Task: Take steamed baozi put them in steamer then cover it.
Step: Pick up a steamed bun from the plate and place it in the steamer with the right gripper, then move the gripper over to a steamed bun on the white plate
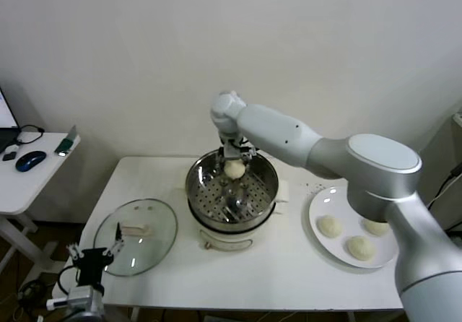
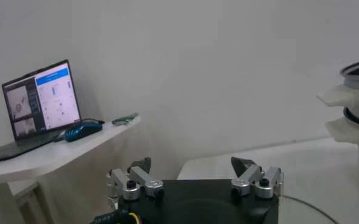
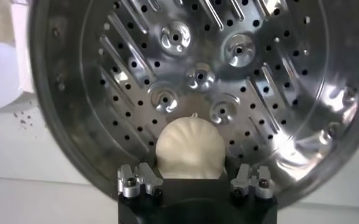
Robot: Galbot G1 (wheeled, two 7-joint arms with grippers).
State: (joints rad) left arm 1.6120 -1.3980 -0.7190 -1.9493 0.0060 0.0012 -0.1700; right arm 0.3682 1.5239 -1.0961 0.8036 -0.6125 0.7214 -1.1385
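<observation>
Right end effector (image 3: 192,180) part-open around baozi (image 3: 190,149) over steamer (image 3: 94,146)

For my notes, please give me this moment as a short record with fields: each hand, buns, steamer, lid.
right hand: over the steamer's far side, a bun between its fingers
left hand: raised at the table's near left corner, open, holding nothing
buns on plate: three on the white plate
steamer: mid-table, uncovered, no bun lying on its tray
lid: flat on the table, left of the steamer
</observation>
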